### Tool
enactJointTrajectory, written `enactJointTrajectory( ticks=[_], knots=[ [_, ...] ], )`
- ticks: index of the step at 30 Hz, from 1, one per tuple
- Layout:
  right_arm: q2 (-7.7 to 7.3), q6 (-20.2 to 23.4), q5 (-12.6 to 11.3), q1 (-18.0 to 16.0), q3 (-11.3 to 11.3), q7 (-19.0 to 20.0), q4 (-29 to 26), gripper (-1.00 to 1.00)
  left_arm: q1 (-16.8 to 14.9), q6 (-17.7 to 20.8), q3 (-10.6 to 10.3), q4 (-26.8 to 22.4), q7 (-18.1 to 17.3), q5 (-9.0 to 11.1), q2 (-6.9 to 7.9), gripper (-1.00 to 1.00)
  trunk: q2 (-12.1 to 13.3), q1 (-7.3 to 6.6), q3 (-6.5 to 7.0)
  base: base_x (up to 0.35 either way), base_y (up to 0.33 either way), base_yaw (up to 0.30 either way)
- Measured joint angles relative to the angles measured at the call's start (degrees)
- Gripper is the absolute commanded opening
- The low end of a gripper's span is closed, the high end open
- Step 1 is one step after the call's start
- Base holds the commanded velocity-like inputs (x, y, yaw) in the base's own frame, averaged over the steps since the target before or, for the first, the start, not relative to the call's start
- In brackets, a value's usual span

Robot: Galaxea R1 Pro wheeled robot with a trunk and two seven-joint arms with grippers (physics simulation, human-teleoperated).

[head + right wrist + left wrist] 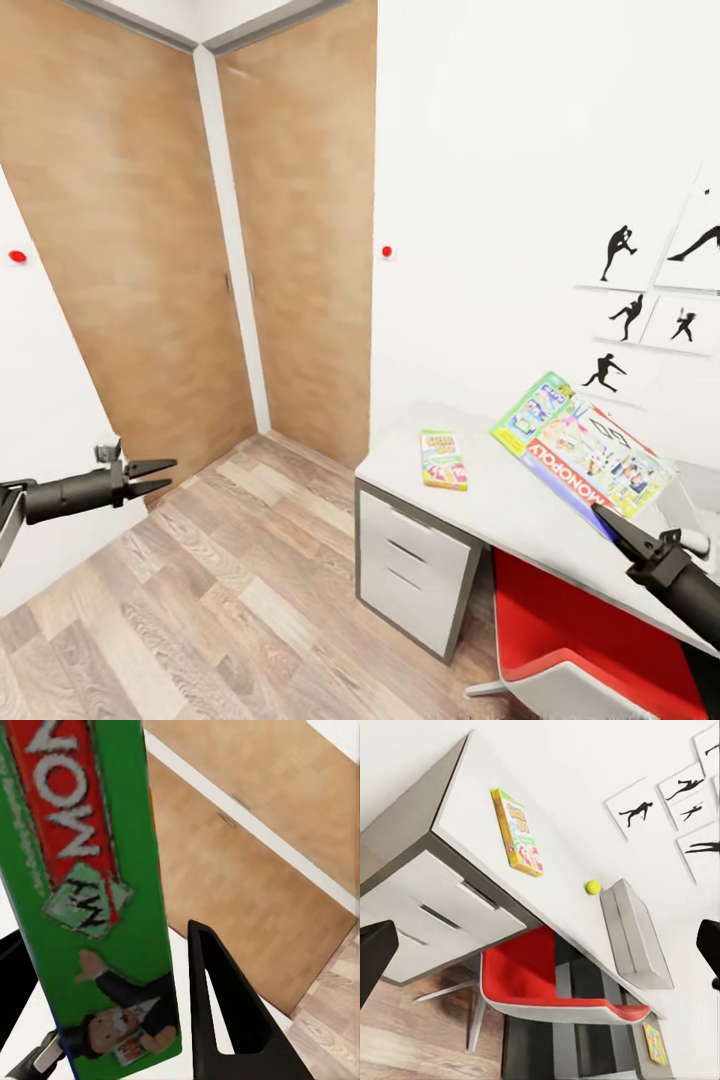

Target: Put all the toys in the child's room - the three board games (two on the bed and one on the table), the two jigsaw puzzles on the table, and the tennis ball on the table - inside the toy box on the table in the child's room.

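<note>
My right gripper (606,519) is shut on a large green and red Monopoly board game (590,452), holding it tilted above the pale grey table (480,500). In the right wrist view the box (90,892) stands on edge between the fingers (217,1012). A small green, white and red game box (443,459) lies flat near the table's left end. The left wrist view shows that box (519,832), the tennis ball (593,886) and the grey toy box (637,937) beside the ball. My left gripper (165,474) hangs open over the floor, away from the table.
A red chair (590,640) is tucked under the table beside a white drawer unit (415,570). Another small colourful box (655,1042) lies at the desk's far end. Wooden doors (300,220) stand to the left, and silhouette pictures (640,310) hang on the white wall.
</note>
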Motion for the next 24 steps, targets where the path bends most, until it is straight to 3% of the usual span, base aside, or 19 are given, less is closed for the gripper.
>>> enactJointTrajectory(
  ticks=[9,24],
  knots=[
    [0.11,-0.2,0.4,0.0,-1.9,0.4,0.2,-1.0,0.0,0.0,-0.1,-0.2,-4.7,-0.2,0.63,1.0,0.0,0.0,-0.15,0.0,0.0,-0.039],
    [0.65,-0.8,0.7,0.1,-2.1,0.3,0.5,-1.0,0.0,0.0,-0.1,-0.2,-5.0,-0.2,0.6,1.0,0.0,0.0,-0.16,0.0,0.0,-0.001]
  ],
)
